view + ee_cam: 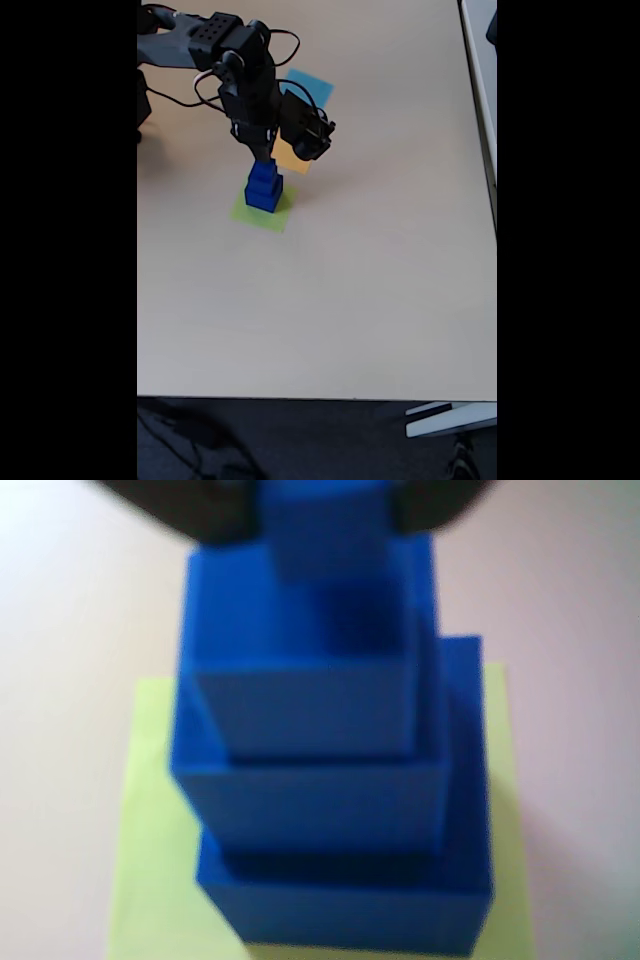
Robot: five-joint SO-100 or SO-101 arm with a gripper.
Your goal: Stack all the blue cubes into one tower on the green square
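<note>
You have the tower (pixel 264 188) nearly built: it stands on the green square (pixel 281 220), a little toward 10 o'clock from the table's (pixel 350 300) middle in the fixed view. The wrist view shows a stepped stack with the large cube (pixel 350 905) at the bottom on the green paper, the medium cube (pixel 315 805) on it, and above that another step, which seems one more than three cubes would make; the blur keeps you from counting for certain. The small cube (pixel 325 530) sits at 12 o'clock in that view, between the two dark jaws of the gripper (pixel 322 515). The jaws stand close at either side of it and appear to be pinching it, so treat the small cube as held.

The step in hand looks like the release of the top cube. Check first that its underside rests flat on the cube below; the wrist view cannot show a gap, so lower gently until the stack takes the weight. The small cube looks roughly centred. Open the jaws slowly and evenly, just enough to clear both faces. Then lift straight up, with no sideways drift, because a fingertip dragging one face would probably tip the cube or shift the stack. The orange square (pixel 290 156) and light blue square (pixel 311 88) lie toward 1 o'clock from the tower, beneath the arm (pixel 240 70).
</note>
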